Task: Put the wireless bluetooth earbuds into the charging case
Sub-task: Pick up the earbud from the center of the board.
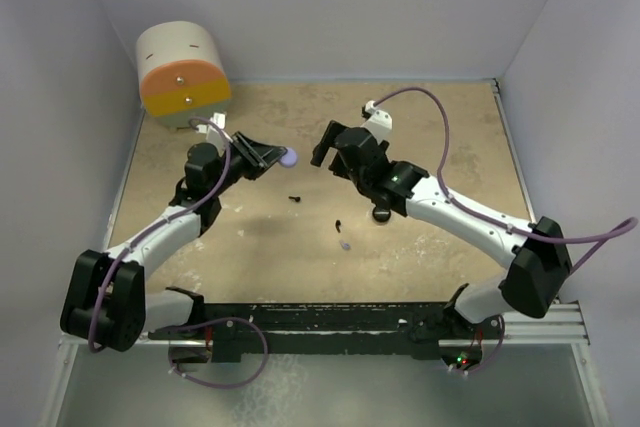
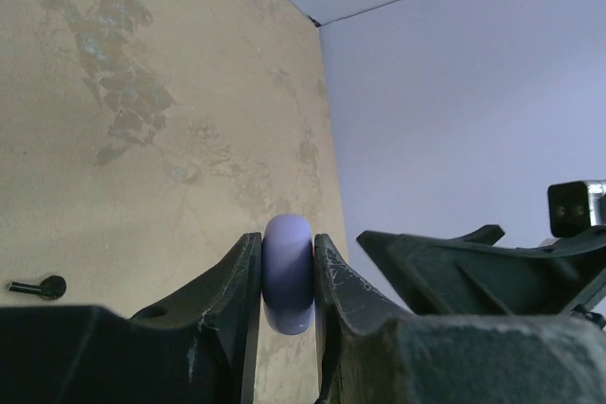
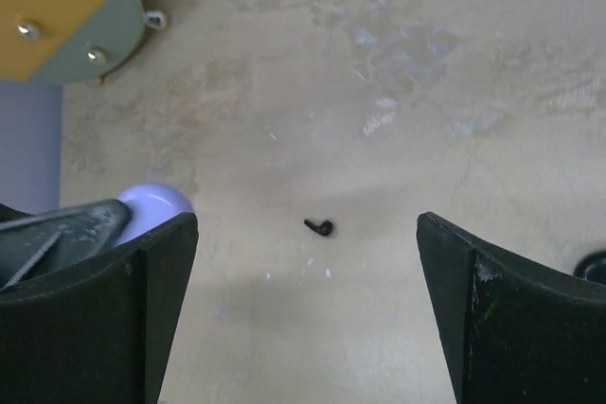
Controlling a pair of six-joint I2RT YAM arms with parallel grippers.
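Note:
My left gripper (image 1: 277, 156) (image 2: 287, 245) is shut on a round pale lavender charging case (image 1: 289, 158) (image 2: 287, 272) (image 3: 151, 203), held edge-on above the table. My right gripper (image 1: 325, 147) (image 3: 305, 220) stands wide open just right of the case, with nothing between its fingers. Far below it a black earbud (image 1: 295, 197) (image 3: 320, 227) (image 2: 38, 286) lies on the table. A second black earbud (image 1: 337, 225) and a pale lavender earbud (image 1: 345, 244) lie nearer the arm bases.
A cylinder with an orange and green face (image 1: 182, 72) (image 3: 57, 16) sits at the back left corner. A black round disc (image 1: 381, 214) (image 3: 595, 267) lies under the right arm. Pale walls close the tan table (image 1: 450, 147) at the back and both sides.

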